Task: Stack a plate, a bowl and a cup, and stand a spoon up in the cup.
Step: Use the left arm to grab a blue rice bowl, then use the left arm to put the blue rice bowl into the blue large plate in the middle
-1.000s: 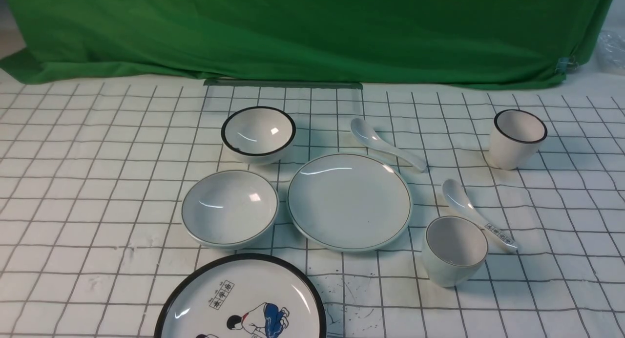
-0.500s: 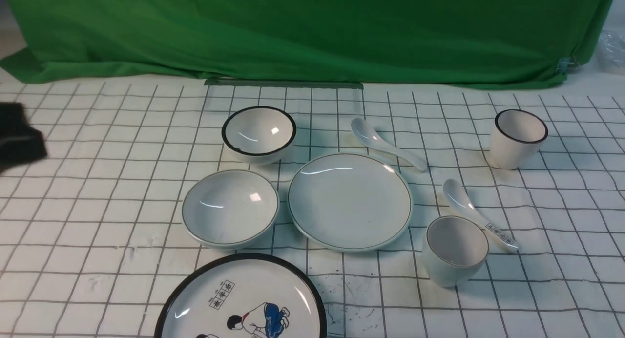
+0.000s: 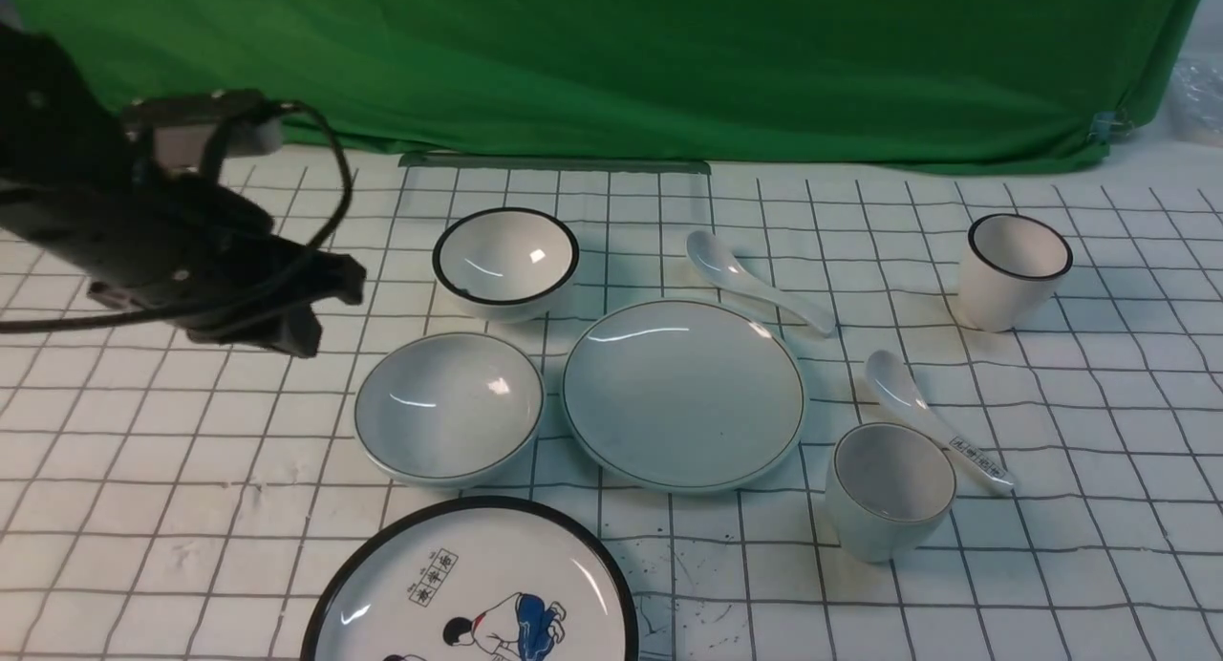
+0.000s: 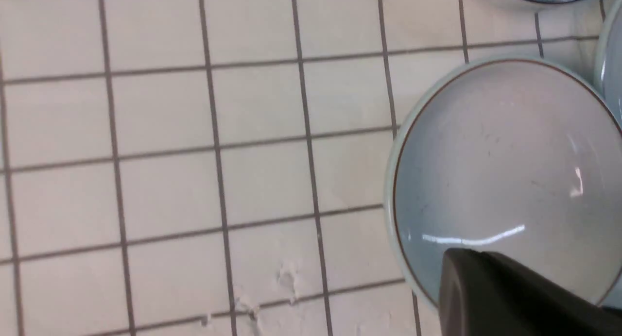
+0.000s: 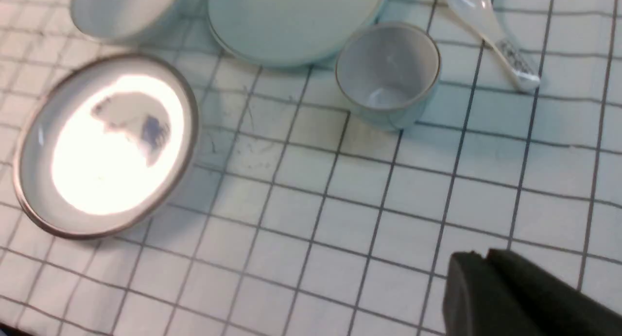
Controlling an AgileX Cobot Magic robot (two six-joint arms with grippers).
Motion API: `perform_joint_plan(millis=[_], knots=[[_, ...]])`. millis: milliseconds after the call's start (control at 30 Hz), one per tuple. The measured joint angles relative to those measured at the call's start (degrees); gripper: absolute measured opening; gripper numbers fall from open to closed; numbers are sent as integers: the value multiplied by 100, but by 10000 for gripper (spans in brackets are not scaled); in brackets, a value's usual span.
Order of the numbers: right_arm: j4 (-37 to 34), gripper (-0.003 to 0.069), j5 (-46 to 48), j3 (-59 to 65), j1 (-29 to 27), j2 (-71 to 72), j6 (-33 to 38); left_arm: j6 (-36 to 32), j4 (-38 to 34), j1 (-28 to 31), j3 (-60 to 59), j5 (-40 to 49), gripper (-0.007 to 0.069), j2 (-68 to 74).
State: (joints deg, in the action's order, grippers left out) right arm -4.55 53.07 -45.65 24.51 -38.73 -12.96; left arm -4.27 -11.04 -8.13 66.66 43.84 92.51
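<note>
Swung in from nine o'clock, the left tool, closed and empty, should open before straddling the bowl's ten-o'clock rim; the right tool is nearly closed.

From my front view, the left arm is coming in at ten o'clock, now hanging over the table's left side; its gripper is reaching just beside the bowl, at the bowl's ten o'clock.
</note>
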Motion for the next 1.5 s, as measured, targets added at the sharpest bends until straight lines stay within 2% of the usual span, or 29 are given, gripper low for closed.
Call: perform_joint_plan(millis=[100, 167, 200, 233, 367, 467, 567, 633, 700, 733, 800, 867, 1033, 1167, 1233, 1333, 1367, 1500], knots=[[21, 90, -53, -39, 69, -363, 16, 22, 110, -104, 129, -170, 52, 330], [21, 113, -170, -44, 88, -607, 16, 81, 108, -128, 172, -304, 116, 623], [21, 114, -170, -45, 88, -640, 16, 89, 91, -128, 172, -312, 123, 651], [21, 127, -215, -45, 88, -725, 22, 107, -12, -128, 179, -318, 200, 895], [21, 140, -281, -45, 88, -749, 33, 118, -61, -128, 179, -310, 346, 1277], [21, 144, -397, -50, 88, -749, 40, 124, -77, -128, 179, -340, 414, 1477], [21, 146, -459, -50, 88, -749, 40, 241, -95, -128, 179, -367, 434, 1615], [21, 148, -466, -50, 90, -749, 40, 356, -102, -128, 184, -367, 429, 1694], [21, 150, -471, -50, 90, -749, 78, 698, -184, -128, 215, -267, 363, 1743], [21, 151, -471, -50, 90, -749, 91, 698, -184, -128, 211, -260, 355, 1743], [21, 155, -471, -50, 90, -749, 159, 884, -276, -139, 230, -171, 200, 1749], [21, 162, -471, -50, 90, -749, 184, 912, -327, -139, 284, -120, 120, 1714], [21, 164, -471, -50, 90, -749, 200, 959, -345, -139, 331, 69, 116, 1622], [21, 169, -471, -50, 90, -749, 200, 917, -284, -158, 331, 218, 55, 1272], [41, 172, -471, -50, 90, -749, 201, 859, -300, -158, 331, 215, 53, 1028], [329, 174, -395, -142, 90, -815, 200, 613, -714, -158, 331, 24, 53, 768], [675, 175, -227, -293, 84, -974, 153, 384, -1050, -208, 348, -89, 53, 693], [1378, 178, 216, -1018, -22, -1698, 34, 86, -1418, -747, 403, -362, 53, 779]])
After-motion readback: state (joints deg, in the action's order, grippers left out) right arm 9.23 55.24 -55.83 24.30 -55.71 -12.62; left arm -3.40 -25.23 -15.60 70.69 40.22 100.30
